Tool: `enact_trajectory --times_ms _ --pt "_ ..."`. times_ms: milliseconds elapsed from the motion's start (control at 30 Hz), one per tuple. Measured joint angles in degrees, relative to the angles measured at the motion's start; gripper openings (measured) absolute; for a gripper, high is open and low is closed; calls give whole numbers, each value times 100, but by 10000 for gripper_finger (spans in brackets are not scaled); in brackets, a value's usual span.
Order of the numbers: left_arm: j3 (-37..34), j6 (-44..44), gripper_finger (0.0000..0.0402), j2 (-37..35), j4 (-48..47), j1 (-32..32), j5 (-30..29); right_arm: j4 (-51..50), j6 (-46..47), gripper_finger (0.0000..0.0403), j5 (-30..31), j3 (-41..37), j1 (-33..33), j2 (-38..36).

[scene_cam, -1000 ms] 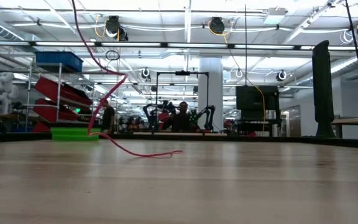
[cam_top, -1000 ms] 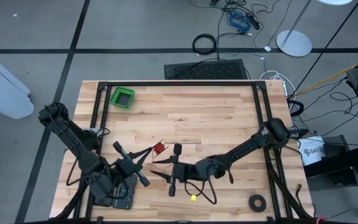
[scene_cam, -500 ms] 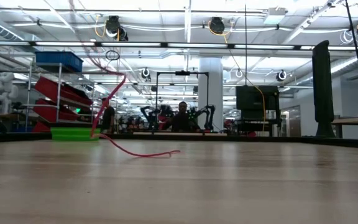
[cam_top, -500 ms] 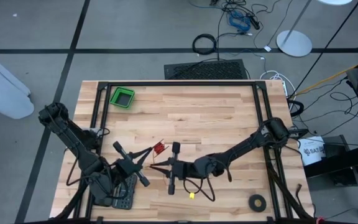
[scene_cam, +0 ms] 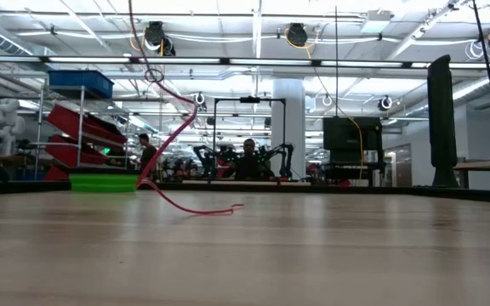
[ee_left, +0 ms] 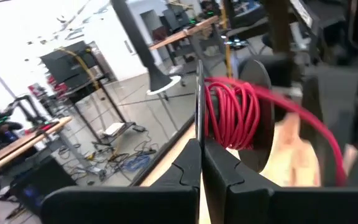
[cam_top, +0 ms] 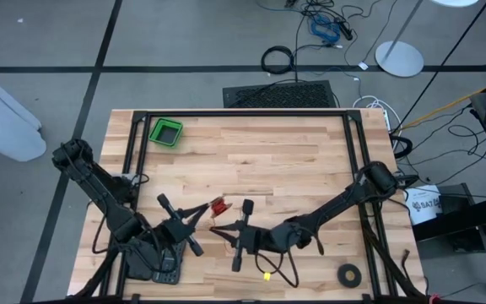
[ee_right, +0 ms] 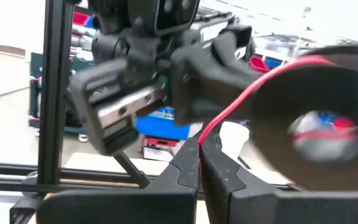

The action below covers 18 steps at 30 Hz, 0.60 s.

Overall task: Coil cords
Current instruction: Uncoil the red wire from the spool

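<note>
Left gripper high over the table's near-left part, fingers pinched together on a dark spool wound with the red cord. Right gripper just beside it, clamped on the cord's free strand (thin red line running to the spool). In low view, cord tail trailing onto wooden table. Green bin well apart, far-left corner.

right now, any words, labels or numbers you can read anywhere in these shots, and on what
"SATA": partly legible print on the white bag right of the table in the high view; more print there is too small to read.
No other readable text; none on the green bin.
</note>
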Motion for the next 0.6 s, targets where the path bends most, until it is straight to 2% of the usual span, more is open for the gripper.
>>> enact_trajectory --times_ms 167,367,600 --pt "0 -6 4 -2 -170 -14 384 -169 -569 0 633 0 314 -252" --pt "0 16 4 -2 -274 -116 415 -624 -1293 0 1826 0 712 -561" --pt "0 35 4 -2 -252 -151 413 -1500 -1369 0 2952 2 832 -668"
